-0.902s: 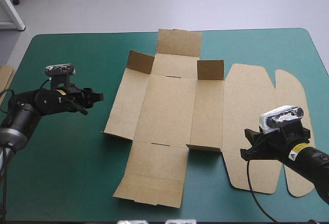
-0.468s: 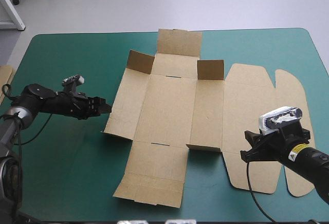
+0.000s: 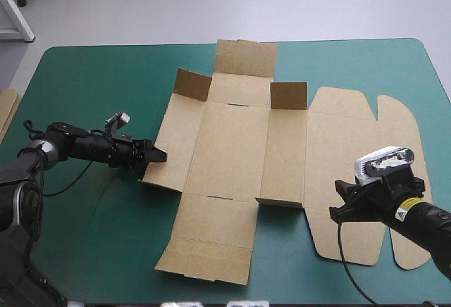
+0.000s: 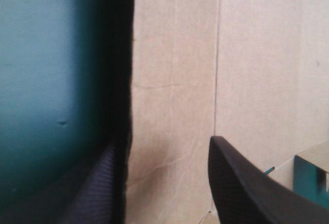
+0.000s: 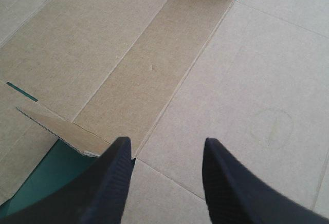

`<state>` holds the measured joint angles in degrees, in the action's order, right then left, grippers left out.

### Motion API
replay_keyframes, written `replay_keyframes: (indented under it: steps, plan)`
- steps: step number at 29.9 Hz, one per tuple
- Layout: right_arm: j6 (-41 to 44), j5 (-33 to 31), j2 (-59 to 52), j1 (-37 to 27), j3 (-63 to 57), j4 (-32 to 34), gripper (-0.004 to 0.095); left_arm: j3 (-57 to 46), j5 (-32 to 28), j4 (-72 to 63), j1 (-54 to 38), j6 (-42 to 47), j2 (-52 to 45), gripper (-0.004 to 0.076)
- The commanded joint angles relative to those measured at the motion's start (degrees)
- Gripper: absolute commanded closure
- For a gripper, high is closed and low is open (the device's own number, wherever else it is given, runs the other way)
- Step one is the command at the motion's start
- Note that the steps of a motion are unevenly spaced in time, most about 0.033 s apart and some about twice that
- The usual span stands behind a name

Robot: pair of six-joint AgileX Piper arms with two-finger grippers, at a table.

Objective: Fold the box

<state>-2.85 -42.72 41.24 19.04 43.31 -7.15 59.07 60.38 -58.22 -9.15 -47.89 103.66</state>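
At box left edge: left gripper, fingers apart; teal-green cover bare behind.
right gripper: wide, over lid.
box axis: left-right, lid rightward.

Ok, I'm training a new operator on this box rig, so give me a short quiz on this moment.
1. True or false: the right claw is shut on the box.
2. The left claw is at the box's: A) left edge, B) far edge, C) right edge.
3. Fill in, open or shut: the left claw is ___.
Key: 1 false; 2 A; 3 open.
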Motion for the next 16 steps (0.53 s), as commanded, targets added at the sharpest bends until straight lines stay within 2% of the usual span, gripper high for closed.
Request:
replay_keyframes:
  steps: [1, 5, 9, 16]
  plan:
    - [0.20, 3.06, 0.10, 0.05, 2.03, -0.23, 0.0486, 0.38, 3.50, -5.49, 0.25, -2.55, -0.95, 0.0335]
    - [0.34, 3.61, 0.10, 0.05, 2.03, -0.07, 0.0487, 0.38, 5.76, -6.51, 0.37, -3.28, -0.95, 0.0346]
    - [0.34, 3.87, 0.10, 0.05, 2.03, 0.03, 0.0488, 0.38, 7.96, -6.24, 0.47, -3.28, -0.95, 0.0406]
    - [0.34, 3.87, 0.10, 0.05, 2.03, 0.16, 0.0490, 0.38, 6.16, -6.93, 2.14, -3.58, -0.95, 0.0692]
